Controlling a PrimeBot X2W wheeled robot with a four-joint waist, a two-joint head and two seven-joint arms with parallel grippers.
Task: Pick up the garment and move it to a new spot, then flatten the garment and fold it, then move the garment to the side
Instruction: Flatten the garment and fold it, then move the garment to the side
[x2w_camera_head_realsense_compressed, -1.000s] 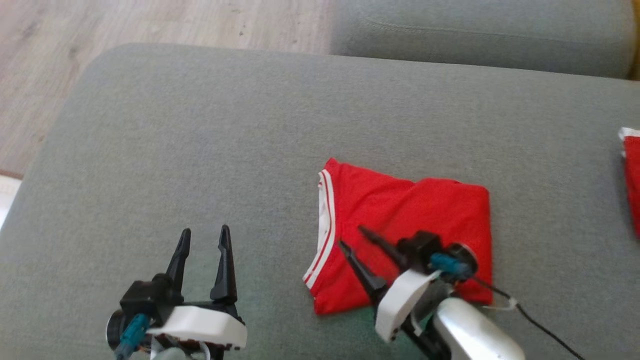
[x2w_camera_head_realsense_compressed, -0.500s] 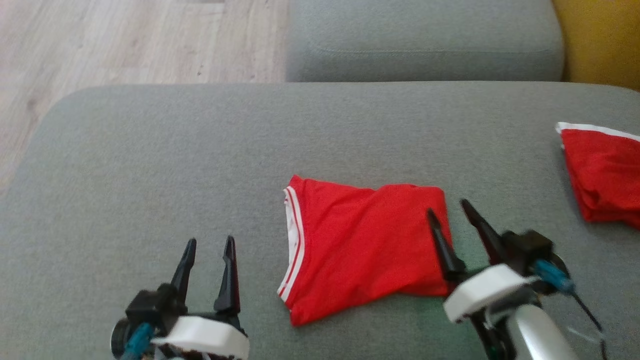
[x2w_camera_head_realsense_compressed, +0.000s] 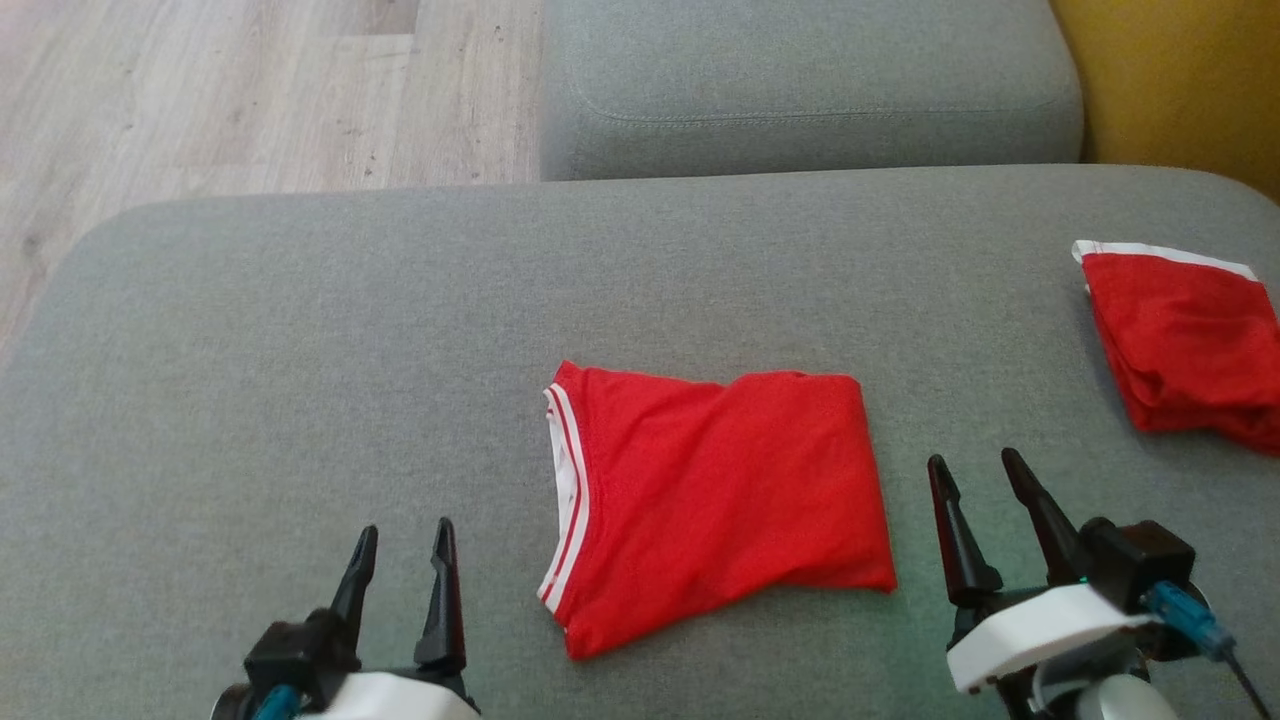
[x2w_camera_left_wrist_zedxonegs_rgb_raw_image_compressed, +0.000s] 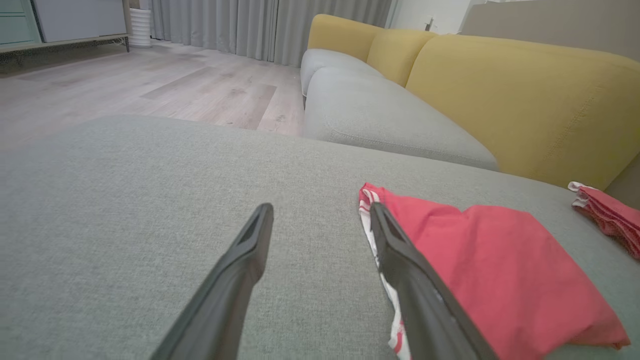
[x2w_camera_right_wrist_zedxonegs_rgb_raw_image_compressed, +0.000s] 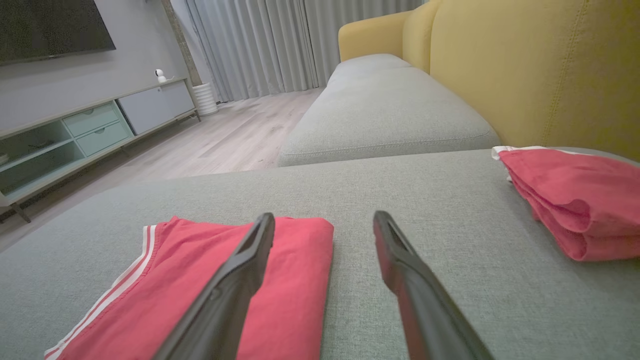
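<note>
The folded red garment (x2w_camera_head_realsense_compressed: 715, 500) lies flat on the grey cushion (x2w_camera_head_realsense_compressed: 300, 330). Both the left gripper (x2w_camera_head_realsense_compressed: 405, 530) and the right gripper (x2w_camera_head_realsense_compressed: 972, 460) stand spread beside it, empty.

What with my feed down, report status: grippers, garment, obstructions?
Left gripper open, empty. Right gripper open, empty, beside folded red garment. Second red garment far right, not in the way.

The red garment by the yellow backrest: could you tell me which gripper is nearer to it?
Right. The right gripper stands open close by, left of the red garment; the left gripper is far left, beyond the middle garment.
</note>
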